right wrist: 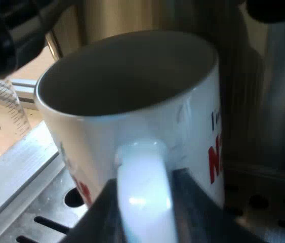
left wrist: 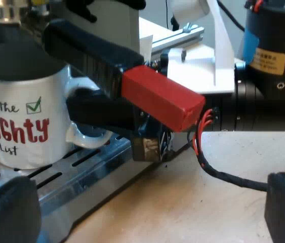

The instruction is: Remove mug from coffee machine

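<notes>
Mug is stood on drip tray under red-ended handle; inside is shaded grey, contents cannot be told. Mug's handle is pinched by right gripper jaws. Left gripper jaws are held spread over counter. Measuring glass is seen beside tray from right wrist.

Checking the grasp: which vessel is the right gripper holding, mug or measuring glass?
The white mug: the right gripper clamps its handle; the clear measuring glass stands apart.

Mug lettering cut off at edge; measuring glass partly out of view at left.
</notes>
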